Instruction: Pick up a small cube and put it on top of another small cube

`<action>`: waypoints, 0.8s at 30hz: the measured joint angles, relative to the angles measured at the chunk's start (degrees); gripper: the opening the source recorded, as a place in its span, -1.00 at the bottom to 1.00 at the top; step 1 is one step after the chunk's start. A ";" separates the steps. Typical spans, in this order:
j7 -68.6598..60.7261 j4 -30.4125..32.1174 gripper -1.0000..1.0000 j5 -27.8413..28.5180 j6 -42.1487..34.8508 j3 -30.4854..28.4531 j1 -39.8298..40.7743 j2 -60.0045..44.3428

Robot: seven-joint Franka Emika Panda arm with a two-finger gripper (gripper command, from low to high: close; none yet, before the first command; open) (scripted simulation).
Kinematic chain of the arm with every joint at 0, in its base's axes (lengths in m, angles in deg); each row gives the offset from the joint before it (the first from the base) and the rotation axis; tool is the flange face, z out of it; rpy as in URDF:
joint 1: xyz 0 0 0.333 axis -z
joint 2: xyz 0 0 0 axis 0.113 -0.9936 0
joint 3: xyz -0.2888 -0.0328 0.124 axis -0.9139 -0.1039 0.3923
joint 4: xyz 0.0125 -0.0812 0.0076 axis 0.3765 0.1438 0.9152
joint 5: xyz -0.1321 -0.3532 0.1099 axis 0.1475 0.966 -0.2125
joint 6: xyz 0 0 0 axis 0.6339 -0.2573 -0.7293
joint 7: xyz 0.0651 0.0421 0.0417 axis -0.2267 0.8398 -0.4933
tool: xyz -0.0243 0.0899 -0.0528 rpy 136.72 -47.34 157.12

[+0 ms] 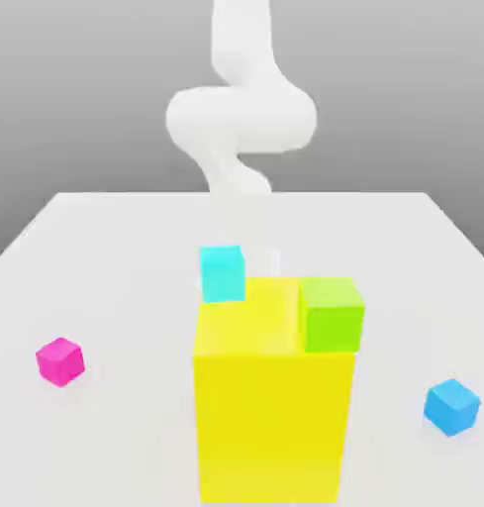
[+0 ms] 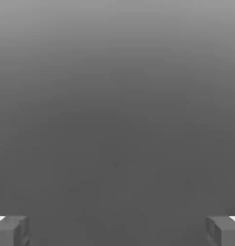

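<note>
The small azure-blue cube [image 1: 451, 406] rests on the white table [image 1: 107, 257] at the exterior view's right, near the front. Far across at the exterior view's left sits the magenta cube [image 1: 60, 360], about the same size. My white arm [image 1: 241, 119] rises out of view at the back middle of the table, well away from both cubes. In the hand view my gripper [image 2: 117, 231] is open: its two grey fingertips [image 2: 11, 231] stand far apart with nothing between them, in front of a plain grey surface.
A large yellow block [image 1: 270, 416] stands at the front middle. A lime-green cube [image 1: 333, 315] overlaps its upper corner at the exterior view's right. A paler cyan cube [image 1: 222, 273] sits on top of the yellow block. The table's edges run along both sides.
</note>
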 joint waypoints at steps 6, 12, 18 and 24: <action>2.11 2.88 0.00 -0.54 5.62 5.25 -2.93 -12.66; 5.33 5.69 0.00 0.55 11.10 10.88 -5.76 -25.00; 10.40 8.49 0.00 4.25 16.55 15.81 -9.86 -37.67; 16.92 11.18 0.00 9.94 21.74 16.69 -15.96 -50.63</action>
